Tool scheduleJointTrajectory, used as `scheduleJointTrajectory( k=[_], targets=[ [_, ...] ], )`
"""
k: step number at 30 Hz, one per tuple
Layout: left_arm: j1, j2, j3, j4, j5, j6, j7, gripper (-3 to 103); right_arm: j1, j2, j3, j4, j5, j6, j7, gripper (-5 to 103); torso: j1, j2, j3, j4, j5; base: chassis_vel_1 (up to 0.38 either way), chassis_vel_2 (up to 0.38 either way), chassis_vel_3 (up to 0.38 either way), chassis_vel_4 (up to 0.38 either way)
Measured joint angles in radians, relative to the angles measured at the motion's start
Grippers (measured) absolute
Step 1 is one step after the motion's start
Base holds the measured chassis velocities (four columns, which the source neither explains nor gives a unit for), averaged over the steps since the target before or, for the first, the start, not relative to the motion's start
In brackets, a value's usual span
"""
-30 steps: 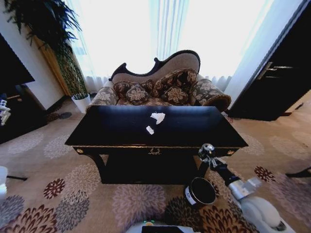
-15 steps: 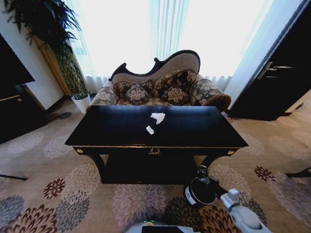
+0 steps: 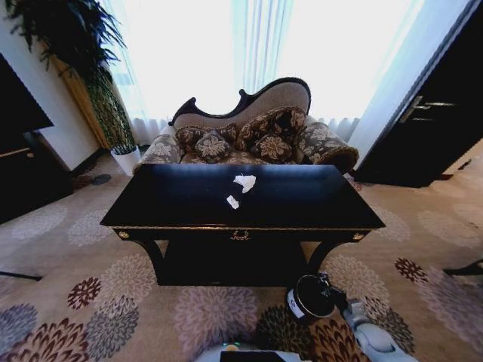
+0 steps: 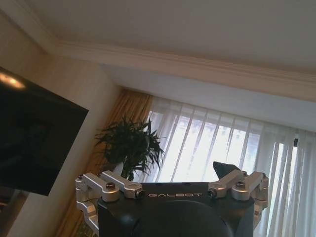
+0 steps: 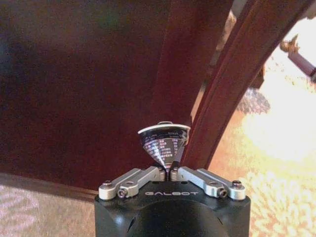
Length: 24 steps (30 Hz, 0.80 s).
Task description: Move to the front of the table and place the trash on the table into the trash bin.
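1. Right gripper (image 5: 169, 170) low beside the trash bin (image 3: 310, 296), jaws pinched shut on a crushed can (image 5: 164, 143): light, thin-walled, slick.
2. It is held by its tapered end.
3. Two paper scraps (image 3: 244, 182) lie mid-surface on the table (image 3: 189, 204): soft, weightless, pinch from above.
4. Table leg (image 5: 232, 74) close by, possibly crowding.
5. Left gripper (image 4: 170, 190) points at the ceiling, apparently open, empty.

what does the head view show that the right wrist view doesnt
Head view alone: the black table top with two white paper scraps, the chaise behind it, and the trash bin on the carpet. Right wrist view alone: the right gripper shut on a crushed can, close against a curved table leg. Both share the table, the patterned carpet and the right arm, low beside the bin.
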Motion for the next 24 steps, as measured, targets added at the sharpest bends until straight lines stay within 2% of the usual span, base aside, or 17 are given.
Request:
scheduleJointTrajectory(
  k=[8, 13, 18, 22, 24],
  targets=[
    [0.024, -0.002, -0.038, -0.006, -0.013, -0.004, 0.000, 100, 0.065, 0.055, -0.050, -0.114, -0.008, 0.005, -0.003, 0, 0.000, 0.000, 0.000, -0.0002, -0.0001, 0.000, 0.000, 0.000, 0.000],
    [0.026, -0.010, -0.030, -0.014, -0.012, -0.003, 0.000, 100, 0.131, 0.068, -0.072, -0.192, -0.012, 0.044, -0.008, 0, 0.000, 0.000, 0.000, 0.0002, -0.0002, 0.000, 0.000, 0.000, 0.000],
    [0.019, -0.018, -0.014, -0.024, -0.003, 0.001, -0.001, 100, 0.186, 0.080, -0.094, -0.241, -0.011, 0.048, -0.003, 0, 0.000, 0.000, 0.000, 0.0000, 0.0000, 0.000, 0.000, 0.000, 0.000],
    [0.022, -0.024, -0.012, -0.027, 0.002, 0.003, -0.002, 100, 0.246, 0.088, -0.109, -0.312, -0.050, 0.048, 0.009, 0, 0.000, 0.000, 0.000, 0.0003, 0.0000, 0.000, 0.000, 0.000, 0.000],
    [0.023, -0.025, -0.013, -0.023, 0.007, 0.003, -0.002, 100, 0.287, 0.090, -0.112, -0.369, -0.103, 0.047, 0.027, 0, 0.000, 0.000, 0.000, 0.0002, -0.0002, 0.000, 0.000, 0.000, 0.000]
  ],
)
